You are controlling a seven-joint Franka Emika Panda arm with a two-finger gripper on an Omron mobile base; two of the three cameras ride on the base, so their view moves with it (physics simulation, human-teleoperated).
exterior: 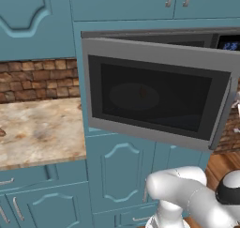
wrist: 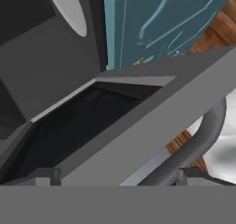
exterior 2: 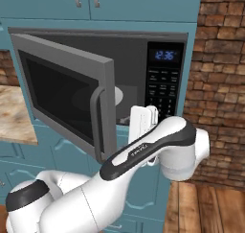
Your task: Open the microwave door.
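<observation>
The microwave [exterior 2: 165, 74] is built in between teal cabinets, with a black keypad and a blue display [exterior: 229, 45]. The microwave door [exterior: 154, 95] [exterior 2: 62, 93] stands partly open, swung out on its left hinge. Its curved grey bar handle [exterior 2: 97, 126] [wrist: 203, 135] is on the free edge. My white hand [exterior 2: 142, 124] is just behind that edge, beside the handle. In the hand view my gripper [wrist: 120, 178] is open, fingertips [wrist: 46, 174] wide apart, with the door's edge [wrist: 138, 117] running between them. The dark interior holds a turntable plate [wrist: 69, 11].
A marble counter [exterior: 37, 128] lies left of the microwave, under a brick backsplash. Teal cabinet doors [exterior: 117, 175] are below and above. A brick wall [exterior 2: 220, 83] rises on the right over a wooden floor [exterior 2: 206, 208]. My arm's elbow [exterior 2: 177, 145] is below the microwave door.
</observation>
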